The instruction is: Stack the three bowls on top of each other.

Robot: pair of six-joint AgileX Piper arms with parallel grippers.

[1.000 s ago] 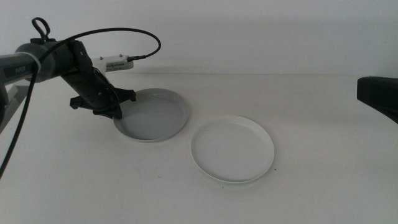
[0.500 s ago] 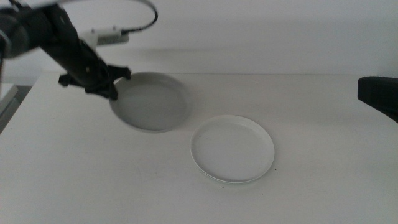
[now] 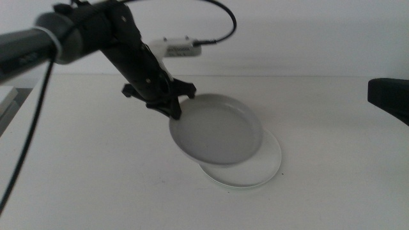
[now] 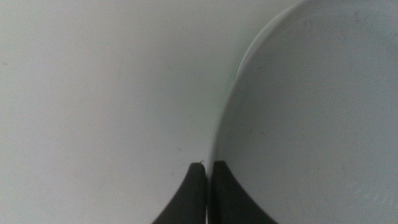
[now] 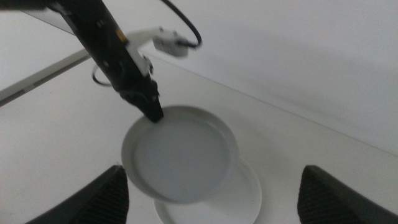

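Note:
My left gripper [image 3: 172,110] is shut on the far-left rim of the grey bowl [image 3: 217,131] and holds it tilted in the air, partly over the white bowl [image 3: 267,167]. The white bowl lies on the table at centre right. A thin second rim [image 3: 238,185] shows under it; I cannot tell whether that is the mint green bowl. In the left wrist view the jaws [image 4: 208,169] pinch the grey bowl's rim [image 4: 311,124], with a faint green edge [image 4: 238,65] beside it. The right wrist view shows the grey bowl [image 5: 180,155] above the white bowl [image 5: 247,198]. My right gripper [image 3: 388,99] waits open at the right edge.
The left arm [image 3: 96,32] and its cable reach in from the upper left over the white table [image 3: 83,179]. A small white camera box [image 3: 179,47] rides on the wrist. A table edge [image 3: 6,102] shows at far left.
My left gripper has lifted the grey bowl off the table at the back left and carried it right and forward, over the white bowl. The right arm has not moved.

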